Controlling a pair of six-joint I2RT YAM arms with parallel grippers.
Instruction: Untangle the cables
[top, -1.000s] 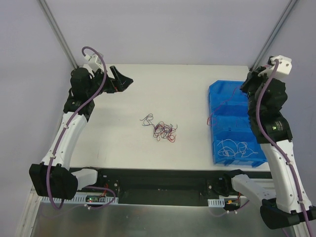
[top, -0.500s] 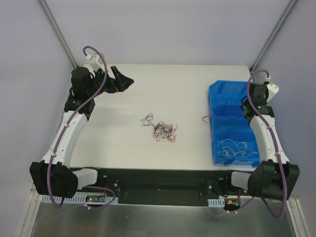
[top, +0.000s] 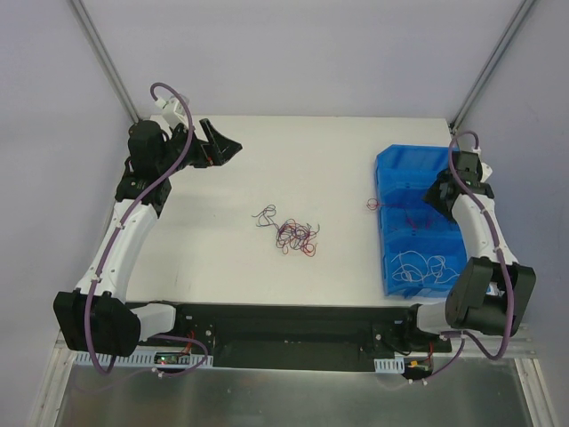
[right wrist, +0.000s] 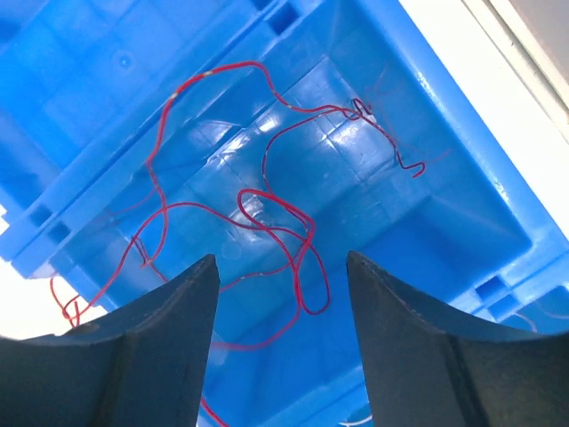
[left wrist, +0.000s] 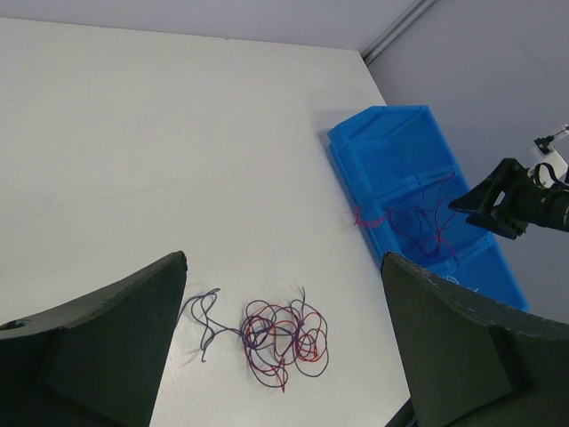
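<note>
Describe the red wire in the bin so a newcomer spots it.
Find the blue bin on the right. A loose red wire lies in its middle compartment, one end over the left wall. The near compartment holds white wires.

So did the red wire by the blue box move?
Yes. The red wire moved down, into the blue box's middle compartment, with one end hanging over its left wall. Before, it hung from the right gripper over the box.

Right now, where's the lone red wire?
On the right in the top view: the red wire lies in the blue bin, middle compartment, under the right gripper.
</note>
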